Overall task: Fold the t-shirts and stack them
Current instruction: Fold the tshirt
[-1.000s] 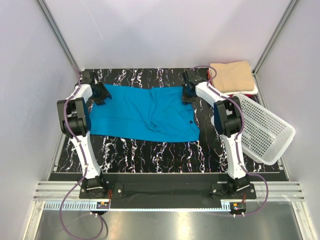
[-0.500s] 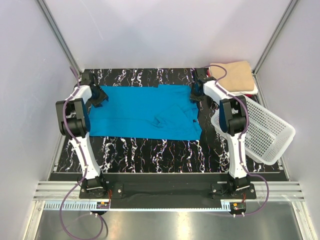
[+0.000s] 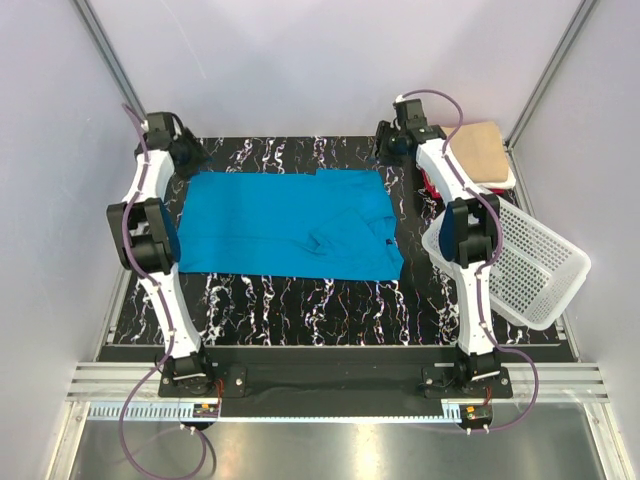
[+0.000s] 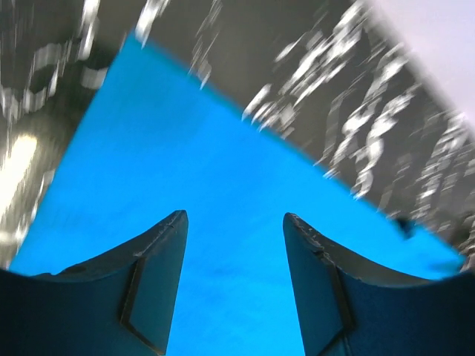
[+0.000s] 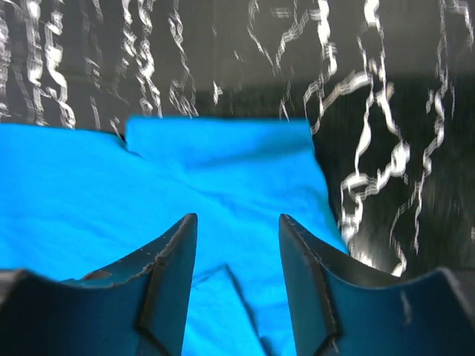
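Turquoise t-shirt (image 3: 280, 225) lies pulled flatter, mid-frame on marbled table (image 3: 300, 300). Both arms have lifted off its upper corners: left gripper (image 4: 234, 216) and right gripper (image 5: 237, 216) spread, holding nothing (wrist views blurred).

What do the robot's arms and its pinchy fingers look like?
Two skinny arms, left arm and right arm, with white tubes and chunky black joints. A purple cable loops from each base. The left gripper and right gripper each have two dark, curved fingers like little horns.
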Controlling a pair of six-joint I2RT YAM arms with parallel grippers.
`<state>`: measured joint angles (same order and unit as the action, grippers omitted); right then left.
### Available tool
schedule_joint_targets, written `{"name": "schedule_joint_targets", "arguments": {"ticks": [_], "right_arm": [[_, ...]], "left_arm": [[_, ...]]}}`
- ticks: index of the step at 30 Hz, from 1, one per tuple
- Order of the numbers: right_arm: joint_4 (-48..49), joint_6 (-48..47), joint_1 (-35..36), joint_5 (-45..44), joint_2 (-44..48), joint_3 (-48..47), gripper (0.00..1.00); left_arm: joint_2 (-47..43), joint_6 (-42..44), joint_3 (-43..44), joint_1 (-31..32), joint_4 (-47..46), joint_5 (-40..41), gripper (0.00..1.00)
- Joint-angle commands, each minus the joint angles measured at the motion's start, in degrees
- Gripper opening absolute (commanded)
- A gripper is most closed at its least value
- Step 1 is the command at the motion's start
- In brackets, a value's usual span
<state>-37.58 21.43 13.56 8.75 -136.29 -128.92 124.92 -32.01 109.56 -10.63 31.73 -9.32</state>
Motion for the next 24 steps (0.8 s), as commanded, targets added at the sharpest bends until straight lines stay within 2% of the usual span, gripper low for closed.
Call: {"name": "schedule_joint_targets", "arguments": {"ticks": [1,8,15,20,24], "right_arm": [[-0.39,-2.97,-2.13,8.02,-4.59,-5.28,0.56],[-1.26,-2.54,-4.68,10.67,-9.60,-11.96,0.59],[-1.44,-1.22,-6.00,15.32,-14.88,-15.83,0.61],[-1.53,-0.25,-6.09,15.33,-18.21,-16.79,0.61],[-1.62,0.19,-6.18,15.59,-19.36,-18.47,0.61]], "left_arm": [[5.23,-0.60,6.53,-1.67,-1.05,-2.54,0.60],[15.69,-2.96,18.05,-3.42,-1.75,0.35,0.58],[18.33,-4.46,19.03,-5.01,-4.65,3.08,0.58],[21.41,-5.96,18.85,-4.92,-6.41,0.71,0.58],[22.29,-5.61,17.97,-4.92,-6.68,2.37,0.57]]}}
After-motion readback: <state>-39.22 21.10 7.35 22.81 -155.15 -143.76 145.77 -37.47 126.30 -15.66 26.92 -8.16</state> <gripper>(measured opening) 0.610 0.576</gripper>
